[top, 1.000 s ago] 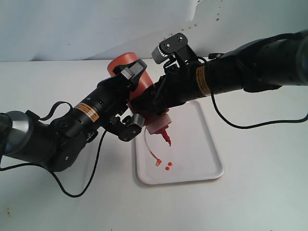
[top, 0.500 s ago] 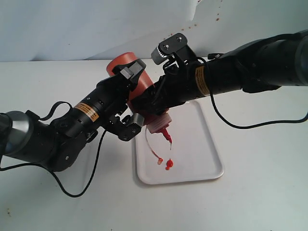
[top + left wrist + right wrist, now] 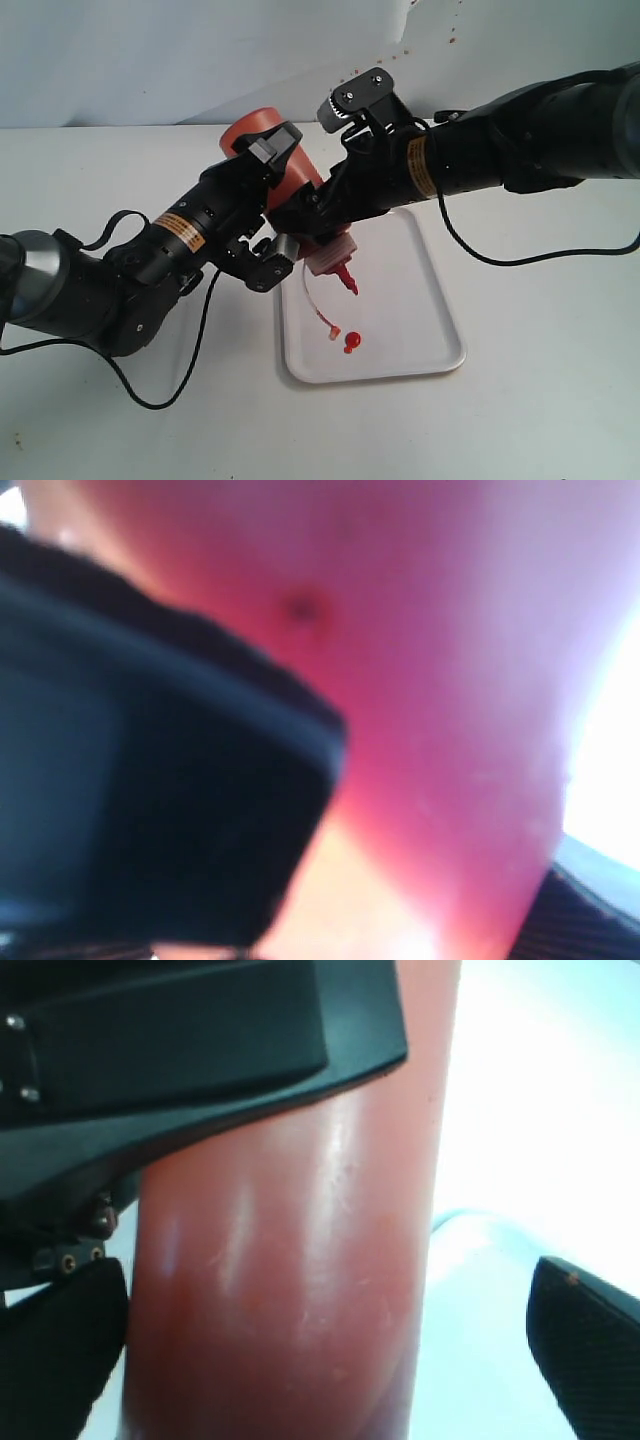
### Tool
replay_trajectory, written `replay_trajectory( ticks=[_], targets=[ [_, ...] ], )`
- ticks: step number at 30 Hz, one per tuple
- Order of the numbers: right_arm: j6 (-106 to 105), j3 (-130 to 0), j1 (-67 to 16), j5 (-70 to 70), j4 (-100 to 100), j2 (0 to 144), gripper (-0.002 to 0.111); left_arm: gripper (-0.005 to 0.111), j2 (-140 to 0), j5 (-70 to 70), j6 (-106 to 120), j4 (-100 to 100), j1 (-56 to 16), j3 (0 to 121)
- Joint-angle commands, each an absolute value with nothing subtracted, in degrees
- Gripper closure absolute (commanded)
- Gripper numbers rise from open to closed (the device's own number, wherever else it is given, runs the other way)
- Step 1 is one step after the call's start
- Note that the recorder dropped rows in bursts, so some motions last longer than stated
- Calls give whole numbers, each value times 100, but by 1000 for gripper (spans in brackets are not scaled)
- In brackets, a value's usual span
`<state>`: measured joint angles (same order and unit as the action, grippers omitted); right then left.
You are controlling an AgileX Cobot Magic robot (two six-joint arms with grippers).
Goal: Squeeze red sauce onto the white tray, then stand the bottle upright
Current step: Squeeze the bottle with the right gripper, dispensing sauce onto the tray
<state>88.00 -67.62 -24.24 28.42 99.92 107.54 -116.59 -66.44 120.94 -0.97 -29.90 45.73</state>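
exterior / bottle: bottle (image 3: 300,172) tilted, nozzle (image 3: 346,279) pointing down over the tray (image 3: 425,300), base up and away from it
exterior / left gripper: left gripper (image 3: 278,205) clamped across the bottle's body, one finger on each side, carrying it
exterior / right gripper: right gripper (image 3: 318,215) at the same body nearer the nozzle, just beside the left one; grip unclear from here
exterior / sauce: red sauce (image 3: 350,344) sits as a small blob on the tray, below and a bit ahead of the nozzle; the cap (image 3: 333,333) dangles on its tether just beside the blob
left wrist / view: very blurred; red bottle wall (image 3: 430,680) fills the frame, a dark pad (image 3: 150,780) pressed on it, so pinching the bottle
right wrist / jaws: spread; bottle (image 3: 280,1280) stands between them, one pad (image 3: 60,1350) right at the wall, the other pad (image 3: 590,1340) well apart with white showing in the gap
right wrist / other: black part across the bottle above the pads, likely the left gripper's finger
step: between squeezes, next is another one before standing the bottle up
how to: keep the left grip firm but not squeezing, press again with the right jaws first, then clear them off, swing the nozzle up slowly, base down flat beside the tray
risk: a drip off the nozzle, the tether dragging through the blob
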Motion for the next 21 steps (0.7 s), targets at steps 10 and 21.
replay_trajectory(
  ticks=[10,21],
  targets=[
    [8737,-6783,-2401,2749,9995,10752,4,107,-11523,-6996,11998,111,-3000,4635],
    [9028,-6783,-2401,2965,9995,10752,69,107,-11523,-6996,11998,111,-3000,4635]
  ],
)
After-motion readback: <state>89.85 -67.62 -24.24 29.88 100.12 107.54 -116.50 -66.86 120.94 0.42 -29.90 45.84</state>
